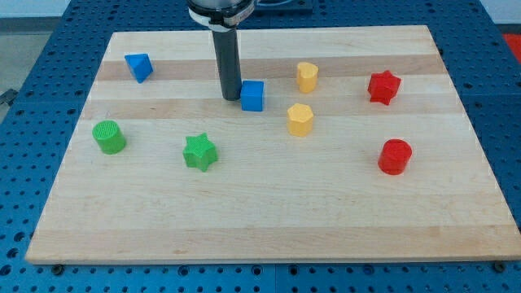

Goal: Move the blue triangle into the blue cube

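A straight dark rod comes down from the view's top, and my tip (pixel 230 98) rests on a pale wooden board (pixel 269 220). The rod has no jaws to spread or press together (it is a plain pusher), and it pinches nothing.

Just beside my tip, at 3 o'clock from it, sits the blue cube (pixel 253 95). Whether the 2 are touching or a sliver apart cannot be told from this view.

The blue triangle (pixel 139 67) lies well apart from my tip, at about 10 o'clock from it, near the board's upper left corner. It is not in contact with the blue cube; bare wood and the rod lie between them.

Moving outward, 2 yellow blocks stand at the cube's right. The lower yellow block (pixel 300 120) is near the cube at about 4 o'clock. The upper yellow block (pixel 307 76) is at about 2 o'clock from the cube.

A green star (pixel 199 152) lies at about 7 o'clock from my tip. A green cylinder (pixel 109 137) stands further away at about 8 o'clock, near the board's left edge.

On the view's right are 2 red blocks. A red star (pixel 384 87) lies at about 3 o'clock from the cube, well apart from it. A red cylinder (pixel 395 156) stands at about 6 o'clock from the red star.

The board rests on a blue perforated table (pixel 32 98), which shows around all 4 edges
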